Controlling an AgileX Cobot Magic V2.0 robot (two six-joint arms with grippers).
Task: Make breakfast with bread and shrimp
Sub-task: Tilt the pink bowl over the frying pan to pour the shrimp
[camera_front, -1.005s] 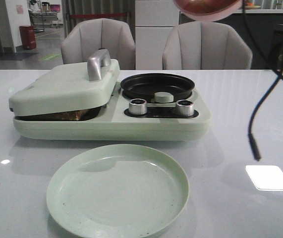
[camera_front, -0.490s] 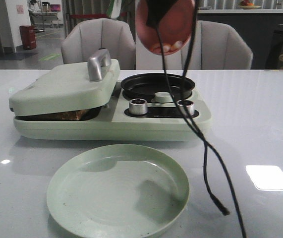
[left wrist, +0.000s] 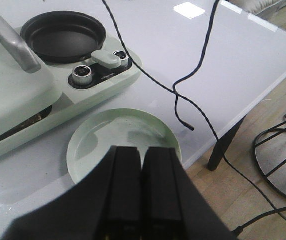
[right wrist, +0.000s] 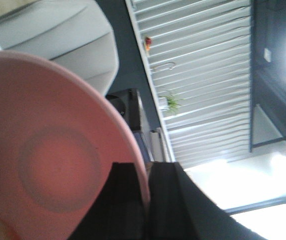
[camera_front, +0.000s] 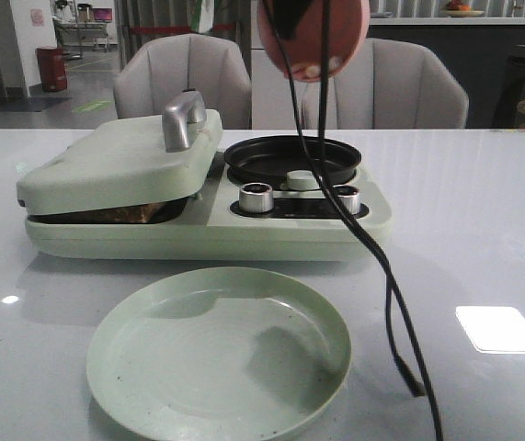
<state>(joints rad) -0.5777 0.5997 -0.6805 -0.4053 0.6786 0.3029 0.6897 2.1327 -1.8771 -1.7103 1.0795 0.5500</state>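
Left pincer (left wrist: pixel 141 192): black fingers pressed together, nothing between them; it hangs above the near rim of the round pale-green plate (left wrist: pixel 90 135).
Right pincer (right wrist: pixel 145 187): clamped on the rim of the round pink plate (right wrist: pixel 42 150), one finger on each face of the rim.
Round pink plate: raised high and tipped steeply, above the black round pan (camera_front: pixel 291 156) in the front view (camera_front: pixel 313 37).
Shrimp (camera_front: pixel 322 66): small pale pieces lying at the low edge of the tilted pink plate; count cannot be told.
Bread (camera_front: pixel 119 214): a brown crust edge shows in the gap under the pale-green hinged lid with a silver handle (camera_front: pixel 119 161); the rest is hidden.
Pale-green breakfast appliance (camera_front: pixel 207 234): stands on the white glossy bench (camera_front: pixel 464 230); lid section on its left, black round pan on its right, two silver knobs (camera_front: pixel 256 197) in front of the pan.
Round pale-green plate: on the bench just in front of the appliance, nothing on it.
Black cables (camera_front: pixel 372 257): hang from above, across the pan and knobs, to the bench right of the green plate.
Background: two grey chairs (camera_front: pixel 181 78) behind the bench.
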